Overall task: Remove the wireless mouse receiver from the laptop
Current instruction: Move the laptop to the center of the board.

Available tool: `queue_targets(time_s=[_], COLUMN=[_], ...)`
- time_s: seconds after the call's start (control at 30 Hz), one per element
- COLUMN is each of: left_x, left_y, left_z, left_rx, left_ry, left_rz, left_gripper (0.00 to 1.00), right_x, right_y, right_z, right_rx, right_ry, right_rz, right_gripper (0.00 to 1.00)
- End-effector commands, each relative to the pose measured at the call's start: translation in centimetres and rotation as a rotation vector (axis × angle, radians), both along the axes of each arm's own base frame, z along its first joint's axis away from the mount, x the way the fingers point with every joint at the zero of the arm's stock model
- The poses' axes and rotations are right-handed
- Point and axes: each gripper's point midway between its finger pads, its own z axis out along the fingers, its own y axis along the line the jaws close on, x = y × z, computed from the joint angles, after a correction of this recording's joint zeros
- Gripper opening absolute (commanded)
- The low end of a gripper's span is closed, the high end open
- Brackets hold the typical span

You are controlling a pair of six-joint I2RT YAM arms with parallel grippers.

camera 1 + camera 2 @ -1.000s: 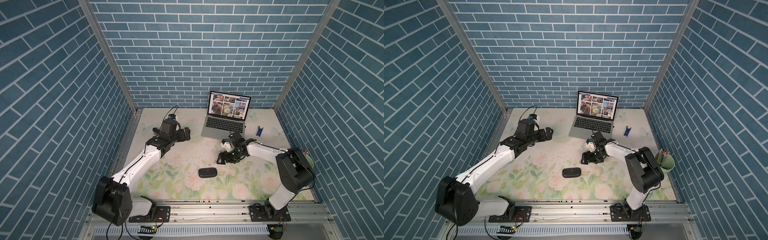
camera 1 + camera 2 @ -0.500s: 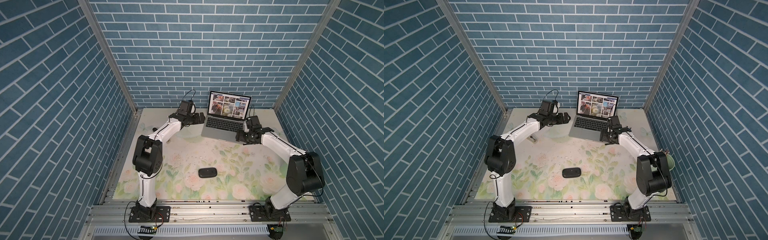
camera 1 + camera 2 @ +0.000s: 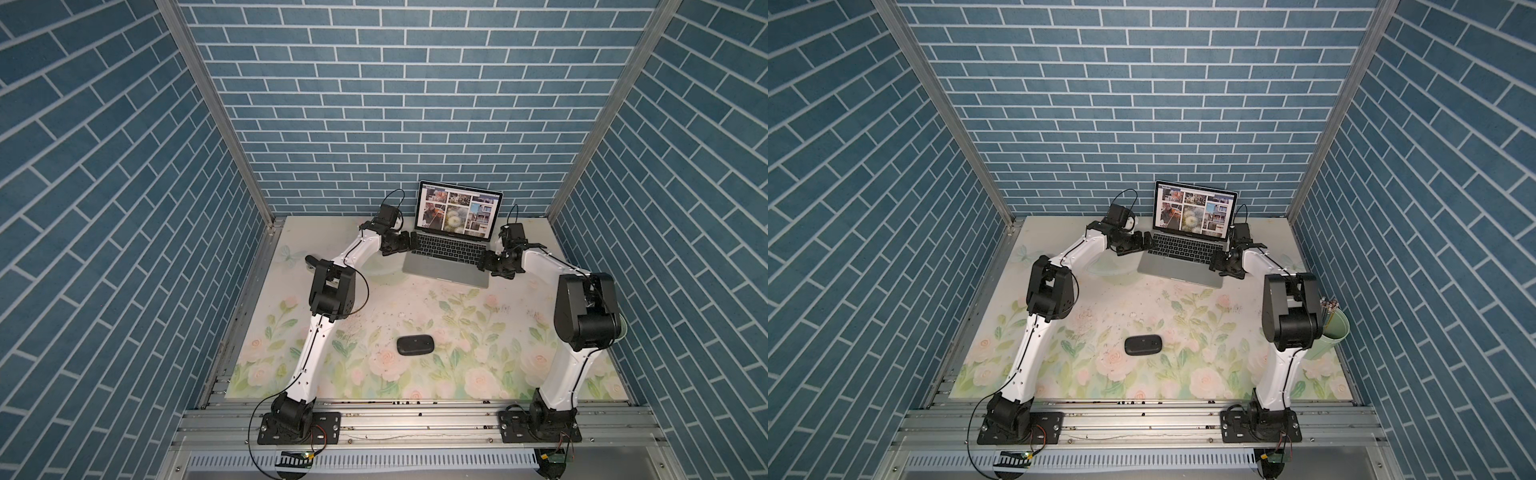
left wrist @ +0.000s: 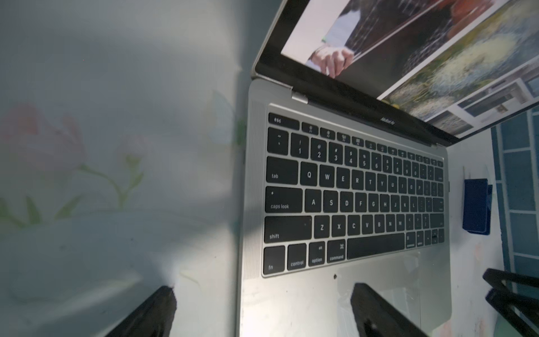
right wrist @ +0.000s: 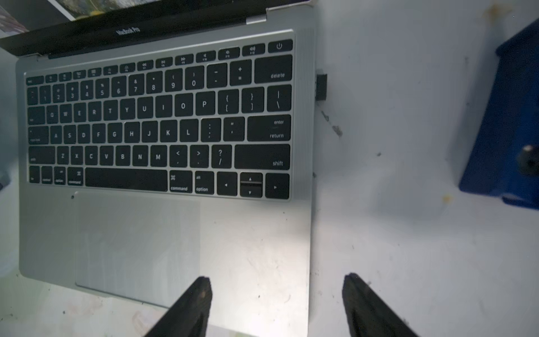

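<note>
The right gripper (image 5: 277, 283) hangs with jaws spread wide and nothing between them, one finger above the palm rest of the laptop (image 5: 253, 248), the other past its right edge over bare table. The receiver (image 5: 321, 87), a tiny black stub, sits plugged into that same right edge, level with the delete key and nearer the hinge than the fingers. On the laptop's opposite side the left gripper (image 4: 264, 290) is likewise wide and empty, straddling the left edge. A blue piece (image 5: 507, 125) lies on the table beyond the receiver, apart from the laptop's right side, and a mouse (image 3: 414, 345) rests well in front of the laptop. To pull the stub cleanly, the right gripper likely needs to travel along the edge toward the hinge, narrow its jaws around the stub, and draw straight outward from the laptop. The left gripper would probably do best pressing the laptop down so it cannot slide.
</note>
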Motion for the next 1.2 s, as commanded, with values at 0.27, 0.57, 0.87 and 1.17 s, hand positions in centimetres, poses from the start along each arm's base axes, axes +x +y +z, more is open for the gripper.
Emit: queue_targets(time_s=[0.27, 0.57, 0.87, 1.17], left_x=[-1.3, -3.6, -5.9, -6.5], left_y=[-0.4, 0.3, -0.9, -1.6], left_z=[-1.8, -3.9, -5.1, -5.0], left_rx=[-0.033, 0.106, 0.150, 0.152], left_ry=[0.043, 0.108, 0.135, 0.137], left_rz=[-0.033, -0.040, -0.077, -0.088], left_gripper=[0.98, 0.95, 0.95, 0.95], right_x=[2.7, 3.0, 2.9, 2.8], right_y=[-0.5, 0.2, 1.0, 1.9], right_z=[-1.9, -2.8, -4.0, -5.4], right_rx=[0.004, 0.049, 0.064, 0.069], right_ry=[-0.015, -0.020, -0.001, 0.018], right_rz=[-0.041, -0.041, -0.028, -0.013], right_gripper=[0.75, 0.75, 0.74, 0.74])
